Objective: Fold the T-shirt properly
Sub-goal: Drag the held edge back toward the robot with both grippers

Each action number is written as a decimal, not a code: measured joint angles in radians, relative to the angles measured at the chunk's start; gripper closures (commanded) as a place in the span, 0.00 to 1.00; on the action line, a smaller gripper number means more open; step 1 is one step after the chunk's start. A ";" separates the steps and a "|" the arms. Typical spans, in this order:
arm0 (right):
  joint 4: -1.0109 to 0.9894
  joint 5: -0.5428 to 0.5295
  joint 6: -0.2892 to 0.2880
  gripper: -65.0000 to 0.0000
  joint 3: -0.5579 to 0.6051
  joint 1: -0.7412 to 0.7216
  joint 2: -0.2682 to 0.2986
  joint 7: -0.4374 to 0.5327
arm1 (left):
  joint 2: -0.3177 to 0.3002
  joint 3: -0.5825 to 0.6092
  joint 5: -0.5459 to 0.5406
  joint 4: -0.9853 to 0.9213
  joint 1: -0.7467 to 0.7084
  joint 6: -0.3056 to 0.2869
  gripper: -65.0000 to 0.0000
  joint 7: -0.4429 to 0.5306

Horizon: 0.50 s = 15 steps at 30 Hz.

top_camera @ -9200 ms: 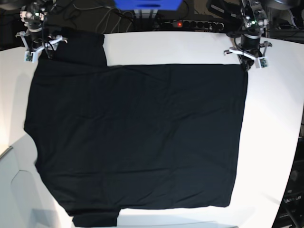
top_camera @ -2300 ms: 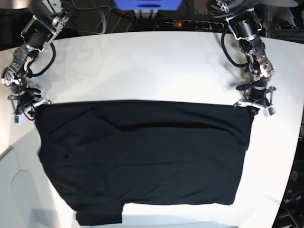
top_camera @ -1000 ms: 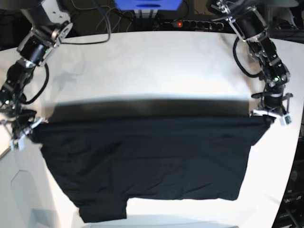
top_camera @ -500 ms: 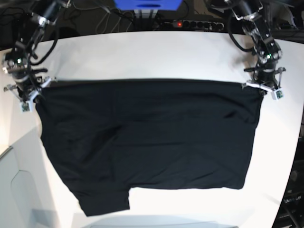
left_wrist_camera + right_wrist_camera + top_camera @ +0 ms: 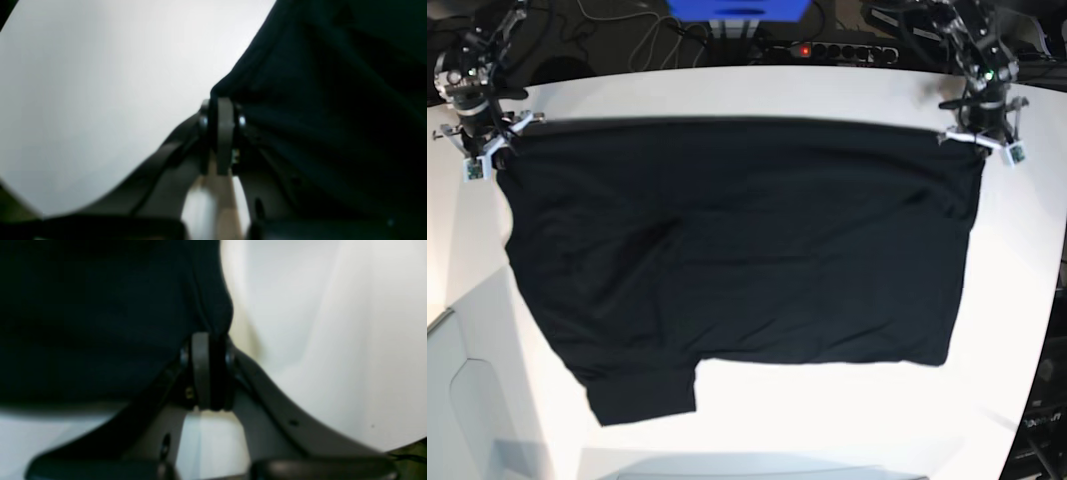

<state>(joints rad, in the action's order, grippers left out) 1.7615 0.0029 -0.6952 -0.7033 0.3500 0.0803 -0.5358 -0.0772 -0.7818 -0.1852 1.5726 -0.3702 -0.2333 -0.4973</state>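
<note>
The black T-shirt point(image 5: 737, 250) is stretched across the white table point(image 5: 727, 95), its far edge held taut between both grippers. No print or tag shows. My left gripper point(image 5: 980, 140) at the far right is shut on the T-shirt's far right corner; the left wrist view shows its fingers point(image 5: 224, 133) pinching the cloth point(image 5: 317, 100). My right gripper point(image 5: 482, 148) at the far left is shut on the far left corner; the right wrist view shows its fingers point(image 5: 203, 370) closed on the cloth point(image 5: 100, 323). One sleeve point(image 5: 647, 395) lies at the near left.
A power strip point(image 5: 837, 50) with a red light, cables and a blue box point(image 5: 737, 8) sit beyond the table's far edge. A grey-white panel point(image 5: 467, 400) lies at the near left. Bare table shows along the far edge, right side and near edge.
Both grippers have carried the T-shirt's held edge farther toward the back of the table. The cloth has spread out flatter and reaches farther back than half a second ago.
</note>
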 measured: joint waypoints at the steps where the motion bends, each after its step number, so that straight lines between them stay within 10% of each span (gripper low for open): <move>1: 0.000 -0.004 0.000 1.00 0.002 0.010 0.000 0.011 | 0.000 -0.005 0.001 0.000 -0.012 -0.004 1.00 0.000; 7: 0.000 0.000 0.000 1.00 0.001 0.045 -0.008 0.038 | 0.059 -0.072 -0.006 0.016 -0.060 -0.211 1.00 0.024; 15: 0.000 0.000 0.000 1.00 0.003 0.093 -0.012 0.050 | 0.102 -0.191 0.008 0.038 -0.101 -0.310 1.00 0.008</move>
<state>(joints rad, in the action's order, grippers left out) 1.7615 0.0029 -0.6949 -0.6998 0.4427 0.0681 -0.4862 0.0250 -0.9730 -0.1768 1.6104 -0.4713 -0.5430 -0.4896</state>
